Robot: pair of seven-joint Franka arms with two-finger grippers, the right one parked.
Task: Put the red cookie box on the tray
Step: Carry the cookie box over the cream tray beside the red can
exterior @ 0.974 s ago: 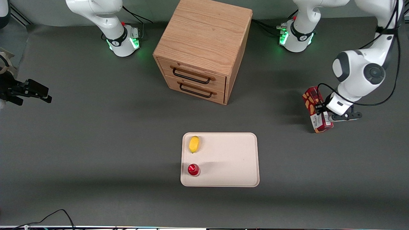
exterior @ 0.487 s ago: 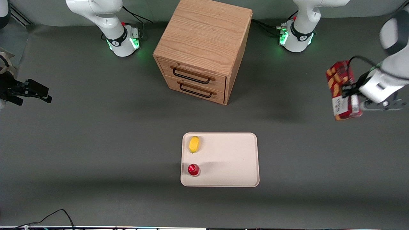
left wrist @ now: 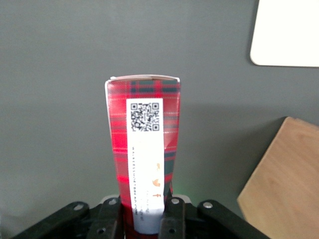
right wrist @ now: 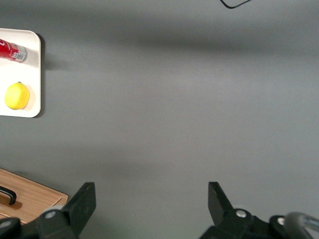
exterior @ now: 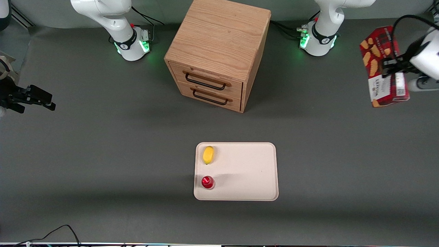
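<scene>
The red cookie box (exterior: 382, 65) hangs in the air at the working arm's end of the table, well above the grey surface. My left gripper (exterior: 394, 70) is shut on it, holding it by its broad faces. In the left wrist view the box (left wrist: 144, 149) stands up between the fingers (left wrist: 109, 219), its QR-code label facing the camera. The cream-beige tray (exterior: 247, 171) lies flat on the table nearer the front camera, far from the box; a corner of it shows in the left wrist view (left wrist: 286, 32).
On the tray lie a yellow lemon (exterior: 208, 154) and a small red-capped item (exterior: 207, 182), both at the end toward the parked arm. A wooden drawer cabinet (exterior: 217, 51) stands farther from the camera than the tray; its corner shows in the left wrist view (left wrist: 284, 189).
My left gripper has lifted the cookie box off the table and carried it upward and outward toward the working arm's end. The tray and its items have not moved.
</scene>
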